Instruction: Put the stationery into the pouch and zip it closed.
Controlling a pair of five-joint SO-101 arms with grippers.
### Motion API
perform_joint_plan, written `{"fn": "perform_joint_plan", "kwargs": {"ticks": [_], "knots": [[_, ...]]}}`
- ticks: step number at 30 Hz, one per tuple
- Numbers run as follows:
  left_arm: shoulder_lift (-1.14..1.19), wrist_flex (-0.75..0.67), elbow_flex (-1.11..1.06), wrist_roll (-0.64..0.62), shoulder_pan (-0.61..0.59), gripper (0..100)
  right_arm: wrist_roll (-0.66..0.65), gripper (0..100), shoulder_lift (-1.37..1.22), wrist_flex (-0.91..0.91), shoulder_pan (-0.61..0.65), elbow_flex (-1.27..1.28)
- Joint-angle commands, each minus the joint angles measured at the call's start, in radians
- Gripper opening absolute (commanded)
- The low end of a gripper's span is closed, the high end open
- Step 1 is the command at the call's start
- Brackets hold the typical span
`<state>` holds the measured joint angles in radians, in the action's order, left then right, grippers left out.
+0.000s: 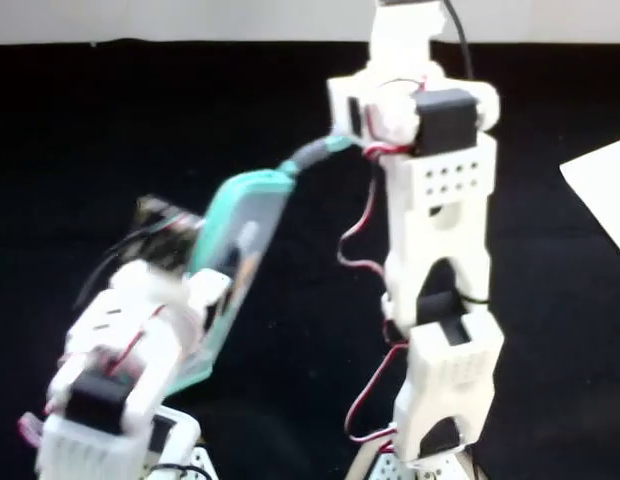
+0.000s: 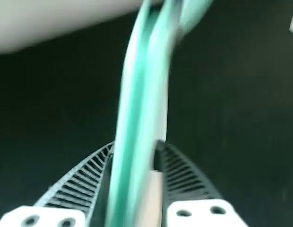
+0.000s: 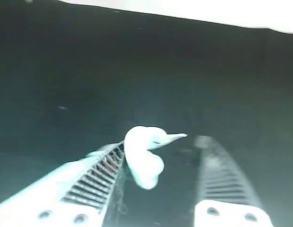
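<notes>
The left gripper is clamped on the pouch: both ribbed fingers press on its flat faces, with the near end of the pouch between them. The right gripper stands with its jaws apart. The zip pull, a pale looped tab, lies against one finger and we do not see it pinched.

In the high view the pouch is clear of the black table, carried on edge and tilted. Its long axis runs from the left arm, near the front of the table, up and away toward the right arm's gripper. The zip end leads, and a thin tail from that end reaches the right gripper.

We judge the pouch to be light and soft, with smooth faces that may slip. It will sag or twist if held at one end alone. We recommend keeping the hold across the flat faces near the closed end, and taking the pull by its loop, drawing along the long axis.

We cannot tell whether the stationery is inside. A white sheet lies at the table's far right edge.
</notes>
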<state>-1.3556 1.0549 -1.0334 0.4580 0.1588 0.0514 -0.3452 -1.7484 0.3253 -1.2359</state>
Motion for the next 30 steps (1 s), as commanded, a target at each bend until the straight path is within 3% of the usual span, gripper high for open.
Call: {"fn": "perform_joint_plan", "kwargs": {"ticks": [1,6,11,23,27,29,30], "knots": [[0.019,-0.035,-0.093,-0.005,0.016,17,0.025,28.5,0.056,-0.013,0.070,-0.031],[0.010,-0.132,-0.246,-0.005,0.008,17,0.026,27.8,0.058,-0.018,0.209,0.018],[0.010,-0.080,-0.107,-0.005,-0.012,17,0.048,27.8,0.084,-0.018,0.303,0.271],[0.008,0.439,0.711,-0.080,-0.033,17,0.054,27.4,0.725,-0.015,0.185,0.803],[-0.019,0.606,0.806,-0.077,-0.035,9,0.052,17.0,0.970,0.008,0.186,1.152],[-0.076,0.624,0.812,-0.075,-0.035,0,0.052,8.6,1.096,0.054,0.183,1.308],[-0.114,0.631,0.805,-0.075,-0.035,1,0.052,3.9,1.162,0.090,0.183,1.386]]}}
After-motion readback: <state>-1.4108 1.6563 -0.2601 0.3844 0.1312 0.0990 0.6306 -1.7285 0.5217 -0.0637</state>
